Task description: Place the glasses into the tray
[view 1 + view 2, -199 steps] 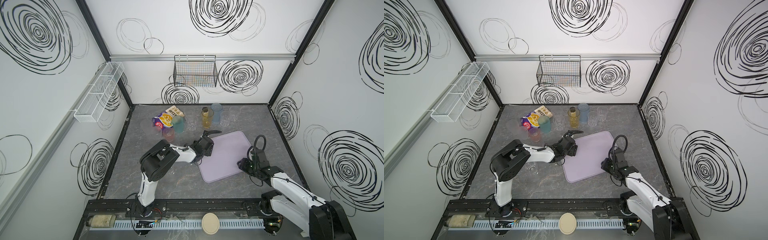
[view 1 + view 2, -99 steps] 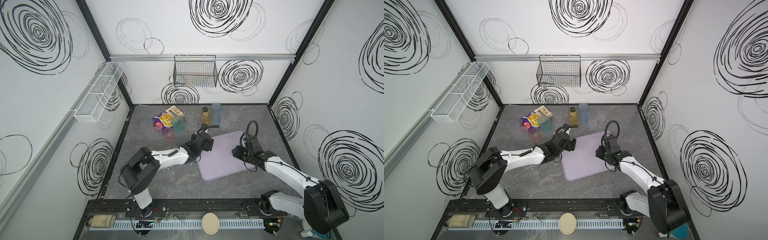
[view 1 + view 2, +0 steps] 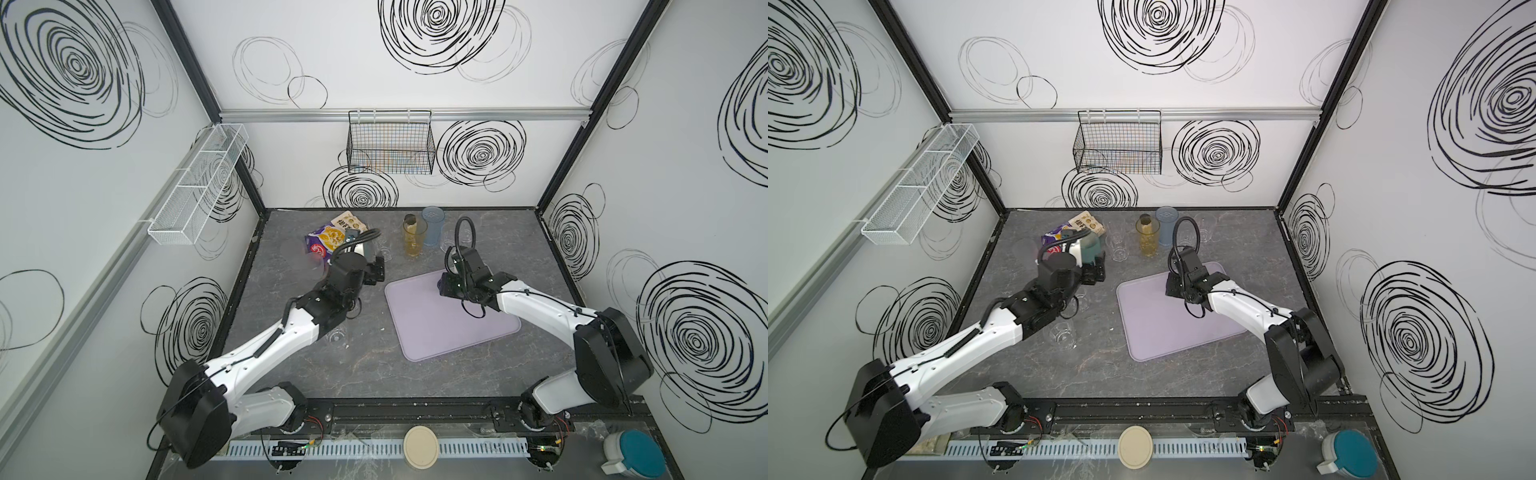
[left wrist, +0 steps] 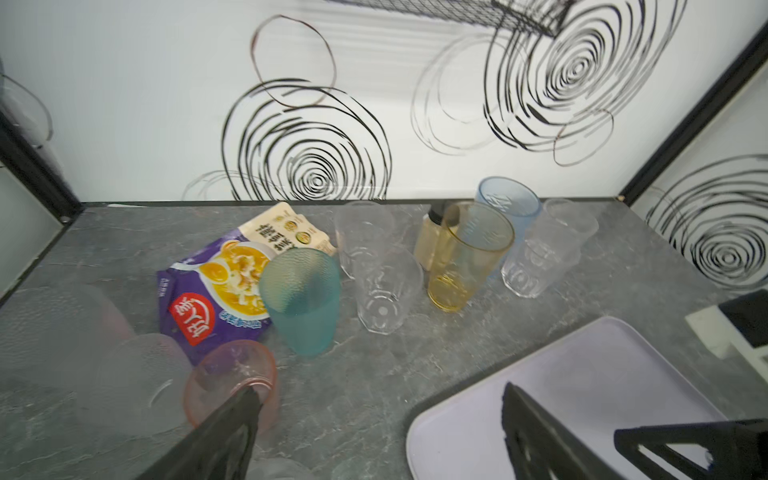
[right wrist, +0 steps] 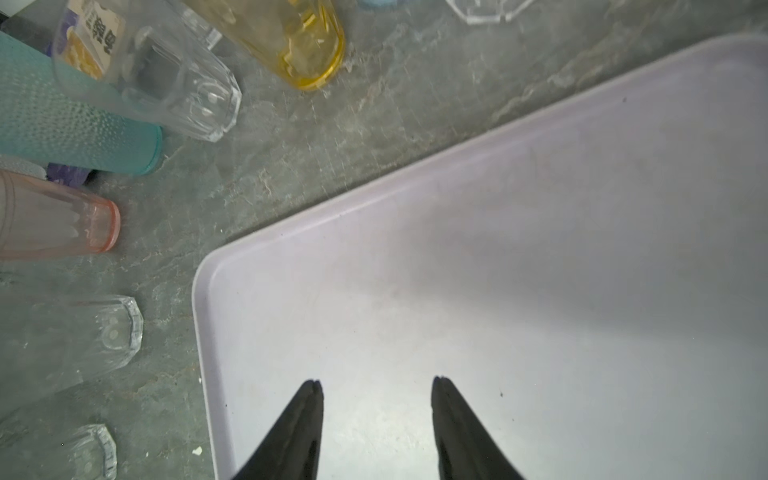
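Top views: The tray (image 3: pixel 449 328) lies flat on the grey marbled surface (image 3: pixel 365 374), with no glass in it. The amber glass (image 3: pixel 413 241) and blue glass (image 3: pixel 433 226) stand upright beyond it, near the back wall. The enclosure walls are white with black swirls, and a black wire basket (image 3: pixel 1119 151) hangs at the rear.

Left wrist view: The left gripper (image 4: pixel 379 392) is spread wide and empty. Ahead, the teal glass (image 4: pixel 301 299), pink glass (image 4: pixel 232 378) and a clear glass (image 4: pixel 386 286) stand upright on the surface, outside the tray. Assessment: the tumblers are likely light, stiff, smooth-walled and easily tipped. Grip across the wall at mid-height.

Right wrist view: The right gripper (image 5: pixel 377 382) hangs over the tray's bare floor, jaws partly apart with nothing between them.
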